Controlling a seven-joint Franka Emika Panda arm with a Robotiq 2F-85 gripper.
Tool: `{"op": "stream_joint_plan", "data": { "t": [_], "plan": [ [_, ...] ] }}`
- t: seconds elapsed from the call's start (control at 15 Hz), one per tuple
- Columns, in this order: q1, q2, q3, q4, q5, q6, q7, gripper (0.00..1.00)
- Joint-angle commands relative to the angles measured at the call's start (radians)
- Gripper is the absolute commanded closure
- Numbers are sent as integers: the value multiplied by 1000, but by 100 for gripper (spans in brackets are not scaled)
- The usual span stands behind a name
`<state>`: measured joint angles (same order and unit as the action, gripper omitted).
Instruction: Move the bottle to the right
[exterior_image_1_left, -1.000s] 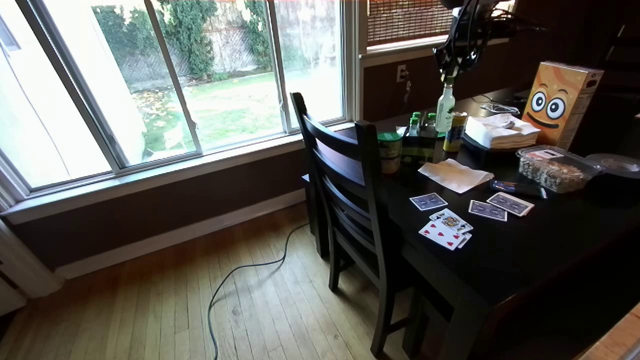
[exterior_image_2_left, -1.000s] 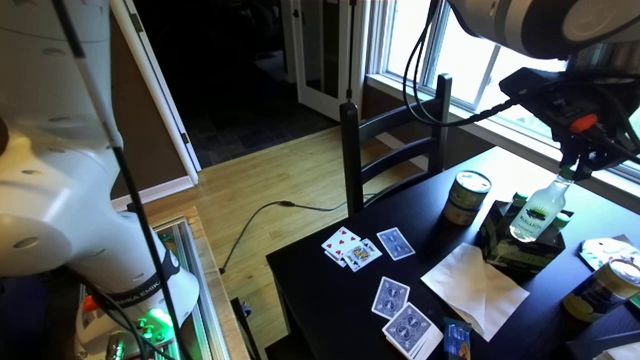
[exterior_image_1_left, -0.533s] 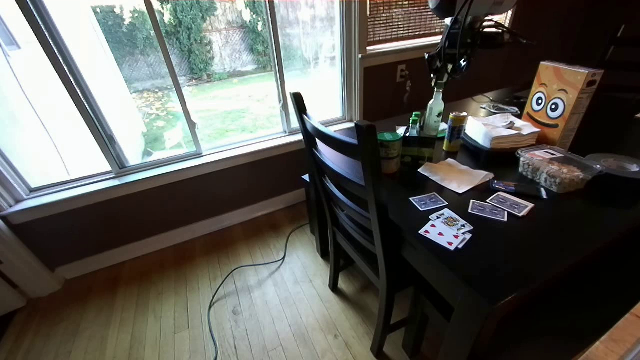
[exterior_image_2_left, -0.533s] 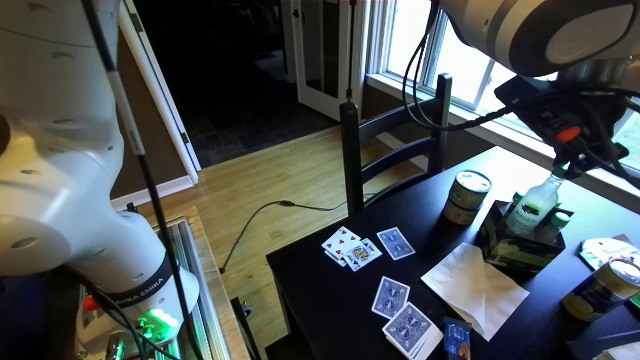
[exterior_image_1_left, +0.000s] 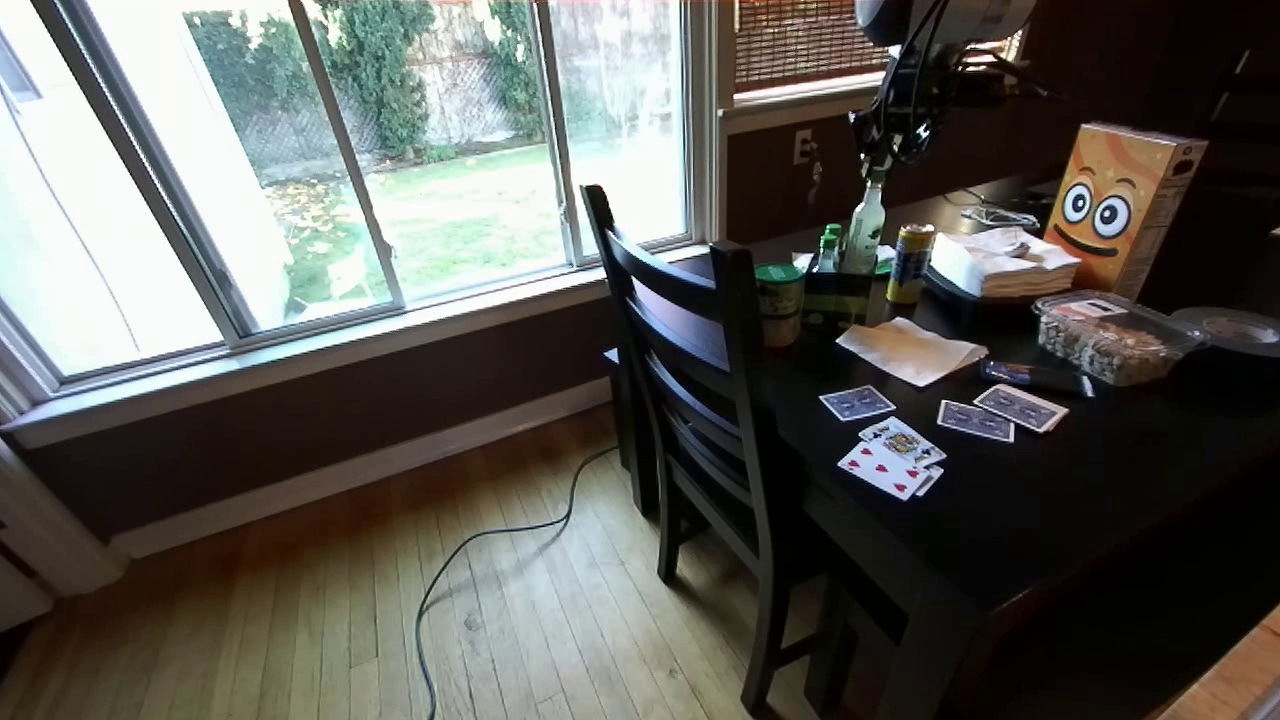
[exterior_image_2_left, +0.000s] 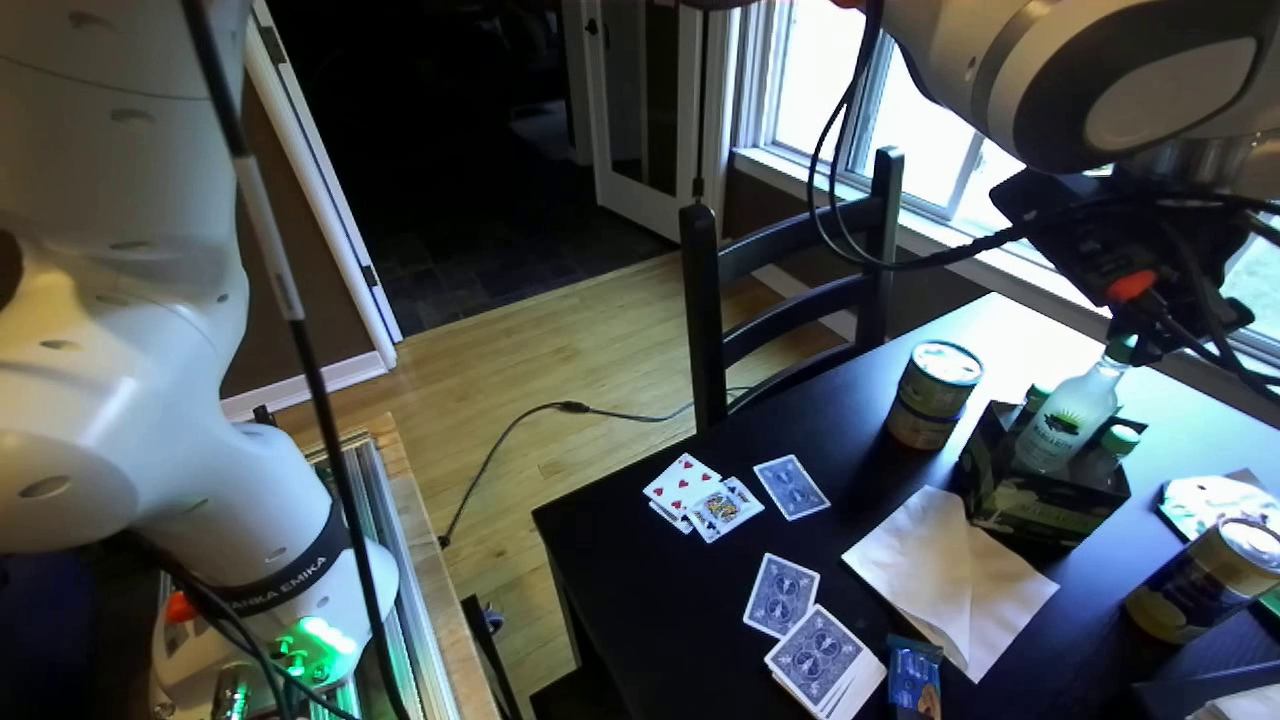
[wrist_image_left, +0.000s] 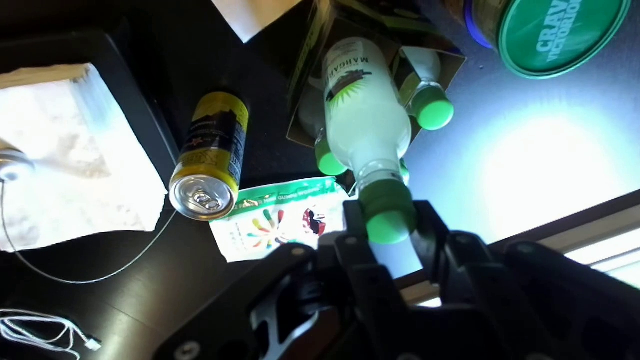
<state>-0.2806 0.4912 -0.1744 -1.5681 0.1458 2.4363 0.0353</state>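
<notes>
Your end effector (wrist_image_left: 390, 219) pinches the cap (wrist_image_left: 386, 206), probably the right place; the bottle (wrist_image_left: 367, 112) below it is probably stiff, slippery, fragile.

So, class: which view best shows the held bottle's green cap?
The wrist view: the green cap is close, large and plain to see between the fingers. Both exterior views show it only small, tight against those dark fingers.
</notes>
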Motion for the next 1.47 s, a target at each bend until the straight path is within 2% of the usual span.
{"op": "stream_joint_plan", "data": {
  "t": [0.0, 0.93, 1.4],
  "plan": [
    [-31, 19, 26, 7, 39, 40, -33, 93],
    [-49, 132, 44, 10, 16, 66, -103, 93],
    [-49, 150, 39, -2, 7, 62, -112, 93]
  ]
}}
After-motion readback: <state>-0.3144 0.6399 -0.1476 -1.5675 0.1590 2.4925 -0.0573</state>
